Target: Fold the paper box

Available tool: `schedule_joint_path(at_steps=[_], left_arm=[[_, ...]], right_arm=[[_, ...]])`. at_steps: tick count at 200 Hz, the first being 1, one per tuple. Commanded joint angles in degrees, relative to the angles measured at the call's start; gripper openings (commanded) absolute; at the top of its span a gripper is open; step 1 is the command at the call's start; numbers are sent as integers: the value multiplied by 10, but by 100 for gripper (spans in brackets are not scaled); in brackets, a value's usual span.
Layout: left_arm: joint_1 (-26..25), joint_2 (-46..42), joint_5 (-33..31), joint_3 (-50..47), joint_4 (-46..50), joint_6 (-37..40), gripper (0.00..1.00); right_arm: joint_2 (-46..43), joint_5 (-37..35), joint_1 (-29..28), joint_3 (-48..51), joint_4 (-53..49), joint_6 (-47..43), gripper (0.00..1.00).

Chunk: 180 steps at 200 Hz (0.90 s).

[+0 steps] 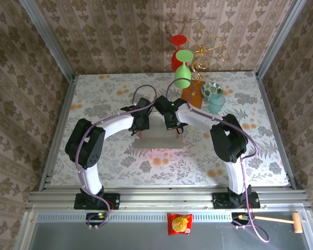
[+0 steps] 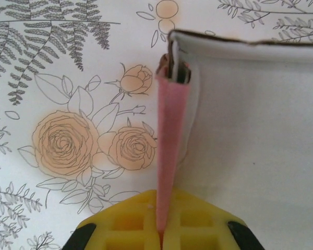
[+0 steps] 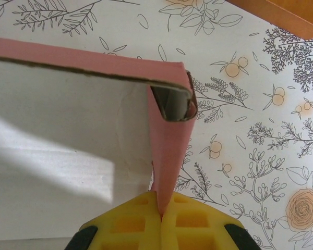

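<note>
The paper box point(image 1: 159, 141) lies open in the middle of the table, pale inner face up, between my two grippers. In the left wrist view its pink left side wall point(image 2: 172, 135) stands upright beside the whitish floor point(image 2: 250, 135). My left gripper point(image 2: 166, 202) is shut on that wall's near end. In the right wrist view the pink right side wall point(image 3: 169, 151) rises beside the pale floor point(image 3: 68, 120), folded over double at its far corner. My right gripper point(image 3: 160, 200) is shut on it. From above, the left gripper point(image 1: 141, 129) and right gripper point(image 1: 176, 127) pinch the box's two sides.
Behind the box stand a green goblet point(image 1: 182, 75) and a red goblet point(image 1: 178, 52) by a gold wire rack point(image 1: 208, 52), a brown-orange booklet point(image 1: 193, 95), a bowl point(image 1: 213, 87) and a teal cup point(image 1: 216, 103). A snack packet point(image 1: 179, 224) and a wooden mallet point(image 1: 281, 221) lie below the rail.
</note>
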<state>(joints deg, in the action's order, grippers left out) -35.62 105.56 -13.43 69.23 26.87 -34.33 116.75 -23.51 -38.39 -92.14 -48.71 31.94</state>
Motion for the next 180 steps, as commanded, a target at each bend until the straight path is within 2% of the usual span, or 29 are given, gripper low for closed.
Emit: schedule_joint_path(at_steps=[1, 32, 48, 68, 81, 91, 115, 148, 180], left_arm=[[-11, 17, -74, 16, 87, 0, 0], [-37, 25, -166, 39, 127, 12, 0], [-42, 25, -174, 37, 124, 14, 0], [-42, 11, -137, 20, 82, 25, 0], [-41, -2, -105, 10, 53, 35, 17], [-41, -12, -84, 5, 38, 37, 27], [-24, -46, -4, -29, -20, 32, 38], [-7, -64, 60, -45, -45, 27, 40], [-4, -49, 60, -44, -21, 24, 38]], right_arm=[[-26, -26, 2, 6, -15, 2, 0], [-30, -30, 2, 6, -17, 7, 0], [-31, -27, 2, 6, -17, 9, 0], [-34, -20, 2, 13, -5, 4, 0], [-36, -17, 2, 15, 0, 1, 0], [-38, -16, 2, 18, 2, -2, 0], [-40, -11, 2, 23, 13, -4, 0], [-40, -9, 3, 28, 17, -6, 0], [-37, -8, 4, 24, 17, -5, 0]])
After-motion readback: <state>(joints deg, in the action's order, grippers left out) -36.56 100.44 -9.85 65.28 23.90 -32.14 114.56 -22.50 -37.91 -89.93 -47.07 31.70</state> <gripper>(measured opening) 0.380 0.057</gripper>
